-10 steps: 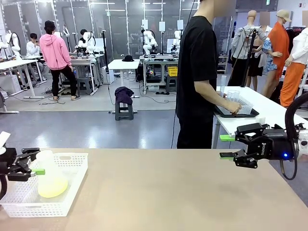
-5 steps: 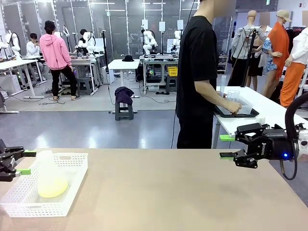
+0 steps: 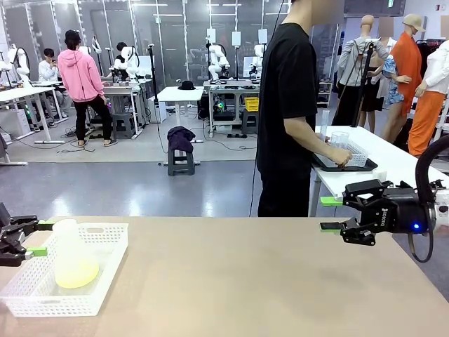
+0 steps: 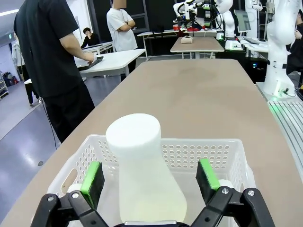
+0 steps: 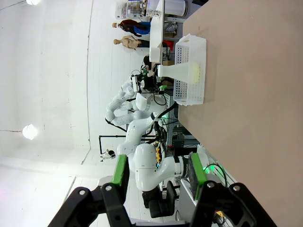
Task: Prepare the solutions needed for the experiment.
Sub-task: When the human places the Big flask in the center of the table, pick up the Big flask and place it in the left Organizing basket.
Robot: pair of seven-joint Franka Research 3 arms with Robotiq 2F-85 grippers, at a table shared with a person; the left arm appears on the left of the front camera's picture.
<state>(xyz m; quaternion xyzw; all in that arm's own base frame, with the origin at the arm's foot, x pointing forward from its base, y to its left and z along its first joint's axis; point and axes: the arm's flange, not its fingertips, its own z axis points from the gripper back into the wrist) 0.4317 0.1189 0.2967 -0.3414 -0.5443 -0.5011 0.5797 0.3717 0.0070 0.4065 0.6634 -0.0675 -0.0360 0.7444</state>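
A translucent conical flask (image 3: 69,254) stands upright in a white perforated basket (image 3: 105,270) at the table's left end. The solutions (image 3: 77,274) lie as a shallow pale yellow layer in its bottom. My left gripper (image 3: 41,238) is open just left of the flask, level with its neck and apart from it. In the left wrist view the flask (image 4: 142,175) stands ahead, framed by the two green pads (image 4: 93,177). My right gripper (image 3: 330,214) hangs open and empty above the table's right side. Far off in the right wrist view are the basket (image 5: 189,97) and the flask (image 5: 177,71).
A person in black stands at the table's far edge (image 3: 280,119), turned to a side table with one hand on a black tray (image 3: 344,166). The tan tabletop (image 3: 245,281) stretches bare between the basket and my right gripper.
My left gripper has drawn back to the left, from around the flask to just beside it. The flask, the basket and the right arm have not moved.
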